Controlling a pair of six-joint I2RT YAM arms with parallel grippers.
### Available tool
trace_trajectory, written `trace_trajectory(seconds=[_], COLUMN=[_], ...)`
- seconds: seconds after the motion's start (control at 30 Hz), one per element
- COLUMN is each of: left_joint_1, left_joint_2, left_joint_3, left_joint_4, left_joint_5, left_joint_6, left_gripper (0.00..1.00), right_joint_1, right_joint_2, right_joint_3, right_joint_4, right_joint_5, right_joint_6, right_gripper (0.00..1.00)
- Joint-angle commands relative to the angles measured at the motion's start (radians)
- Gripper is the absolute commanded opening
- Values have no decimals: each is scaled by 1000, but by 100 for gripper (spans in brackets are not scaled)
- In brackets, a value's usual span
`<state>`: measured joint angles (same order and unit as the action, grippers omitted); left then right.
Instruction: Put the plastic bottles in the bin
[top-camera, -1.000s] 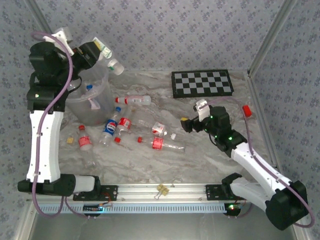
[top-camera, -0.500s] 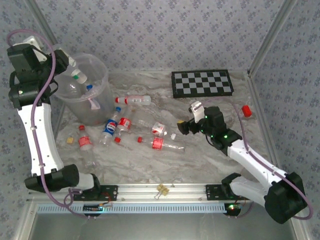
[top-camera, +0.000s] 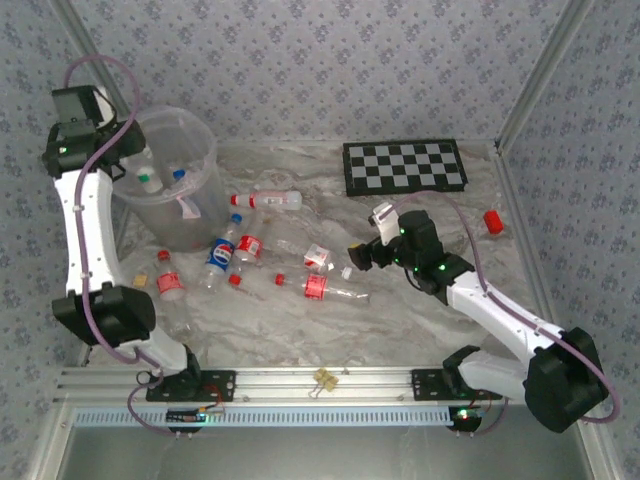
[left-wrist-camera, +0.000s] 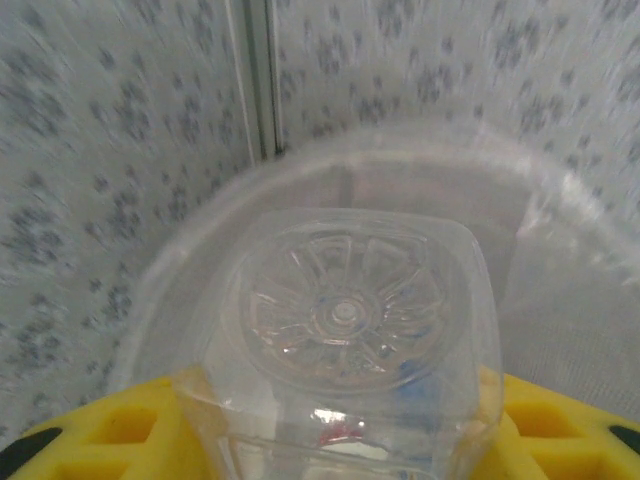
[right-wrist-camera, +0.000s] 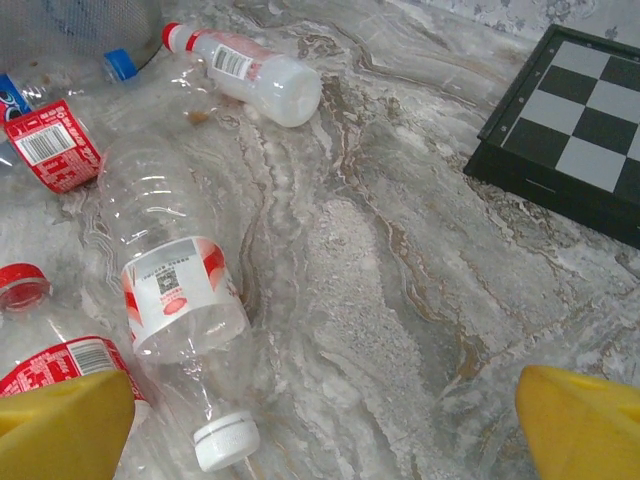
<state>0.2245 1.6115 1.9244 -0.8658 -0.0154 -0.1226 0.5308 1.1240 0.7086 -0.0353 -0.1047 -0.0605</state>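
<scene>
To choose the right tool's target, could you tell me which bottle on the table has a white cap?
The clear bottle with the red-and-white label, lying on its side ahead of the right tool; the other caps there are red or blue.

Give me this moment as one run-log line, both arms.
left gripper: shut on clear bottle, at bin mouth | right gripper: open, above bare table, right of the bottles
</scene>
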Motion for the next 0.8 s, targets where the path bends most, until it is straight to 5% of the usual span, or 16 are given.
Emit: trace_trajectory(seconds=[0.0, 0.67, 0.77], left_joint_1=[6, -11, -11], left_joint_2=[42, 96, 94], left_joint_3=[-3, -333, -321], left_joint_4=[-77, 2, -4], left_joint_5=[64, 89, 92], left_joint_6=[30, 22, 23], left_gripper=[0, 0, 24], right_joint_1=[7, 11, 12], right_joint_2=[7, 46, 46], right_joint_3=[40, 55, 54], right_joint_4=[-10, -36, -44], right_joint_5=[-3, -15, -18], right_joint_6=[-18, -36, -36], right_gripper=[100, 100, 100])
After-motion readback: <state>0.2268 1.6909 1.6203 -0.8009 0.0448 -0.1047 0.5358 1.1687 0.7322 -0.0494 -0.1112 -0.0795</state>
